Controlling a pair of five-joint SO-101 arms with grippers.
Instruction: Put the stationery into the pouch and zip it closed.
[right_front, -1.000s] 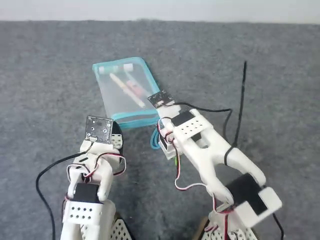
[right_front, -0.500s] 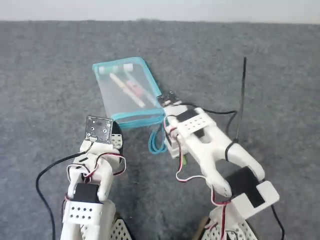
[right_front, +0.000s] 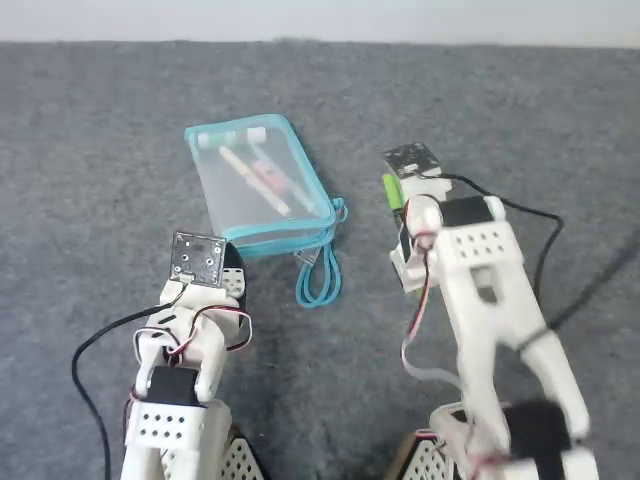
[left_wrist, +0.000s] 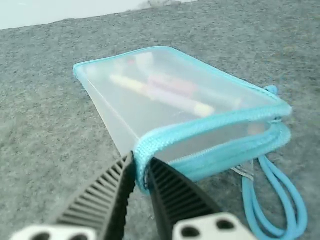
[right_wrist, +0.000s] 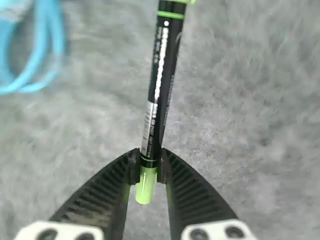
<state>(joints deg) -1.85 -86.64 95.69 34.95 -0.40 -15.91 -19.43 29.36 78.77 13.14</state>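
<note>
From the high view, the job looks partly done to me: the translucent plastic pouch with turquoise zip trim lies on the grey felt table cover, with a pale yellow pen and a pink pen already inside. The black marker with green cap is outside it, at about three o'clock of the pouch and well apart from it. The looped turquoise wrist strap trails off the pouch's corner toward six o'clock. There is open felt between marker and pouch and plenty of it toward twelve, so I judge a carry across to the pouch has room, provided I stay above the strap. In the left wrist view, my left pincer is clamped on the pouch's turquoise corner seam. Beyond that pinch the two zip bands look parted, so I take the mouth as open and the zipping as not yet done. The strap lies beside that end. In the right wrist view, my right pincer is closed on the marker near its green tail, the barrel pointing away over bare felt, with the strap off to one side. What's left, as I judge it: this marker goes in, then the zip.
</note>
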